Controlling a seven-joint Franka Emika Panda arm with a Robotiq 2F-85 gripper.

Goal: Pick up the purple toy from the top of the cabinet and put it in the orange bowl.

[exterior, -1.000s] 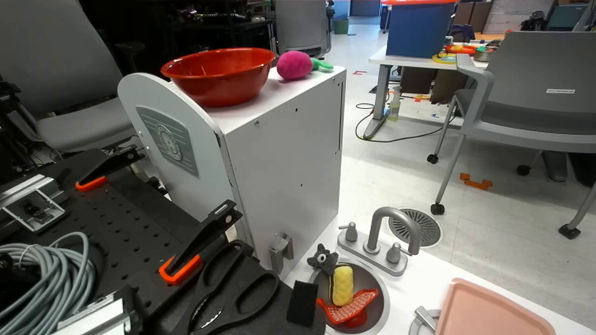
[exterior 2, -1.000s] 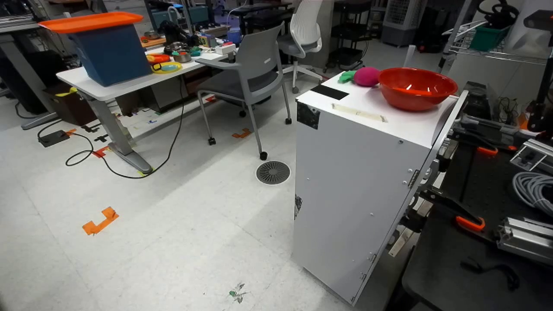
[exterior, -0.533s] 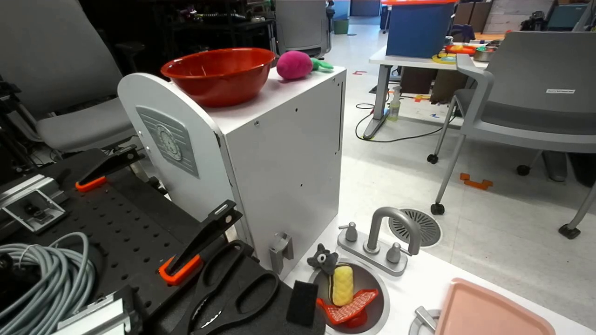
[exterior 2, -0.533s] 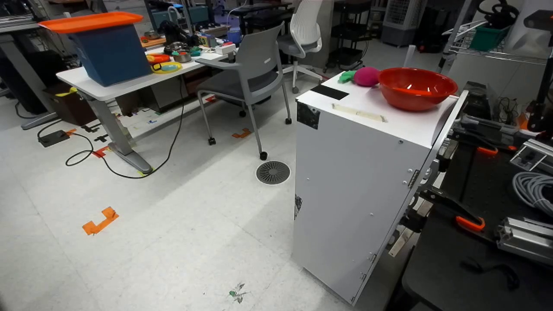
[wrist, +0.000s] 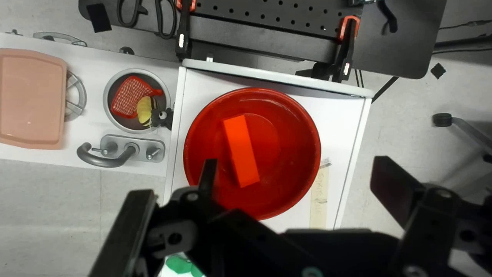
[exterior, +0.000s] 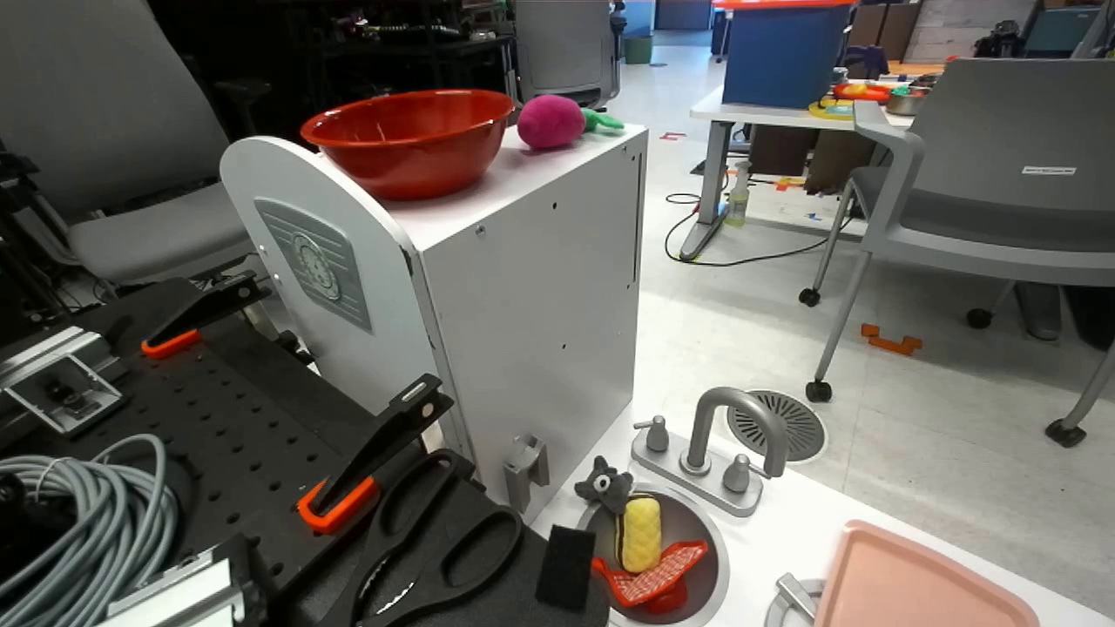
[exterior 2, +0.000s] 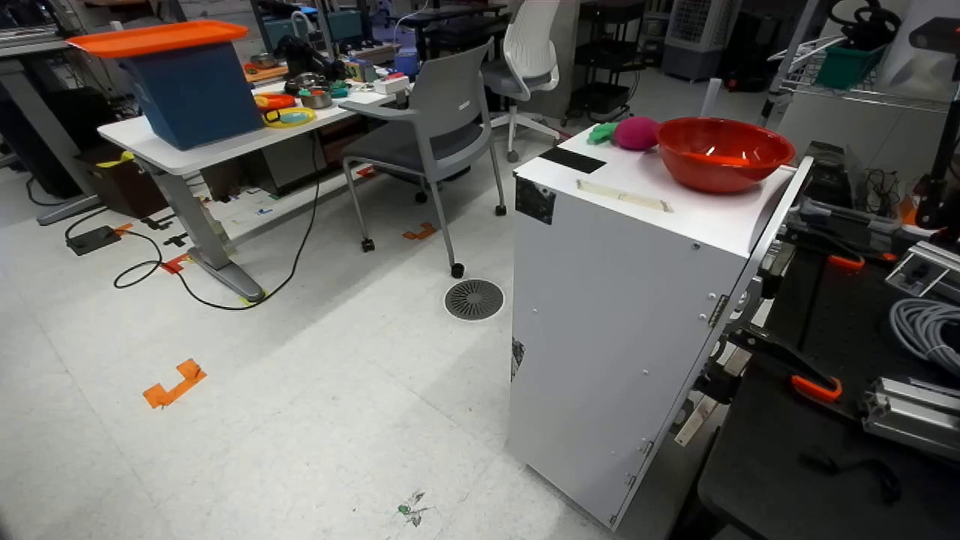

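The magenta-pink, rounded, soft-looking toy lies on the tall, white, boxy cabinet, below the black two-fingered gripper and back under its body; the gripper's jaws stand wide apart, holding nothing, which would suit a toy not yet grasped. Just beside the toy, ahead of and below the fingertips, sits the wide, glossy, red-orange round bowl, upright and probably set close to keep the carry short; whether they touch I cannot tell. Farther out, past one finger, is a round grey metal-looking sink basin. Only the wrist view shows the gripper, which hides the toy's body there, leaving just its green leaves. The wrist view also bares a bright orange rectangular block in the bowl; in an exterior view the bowl's near wall hides it.
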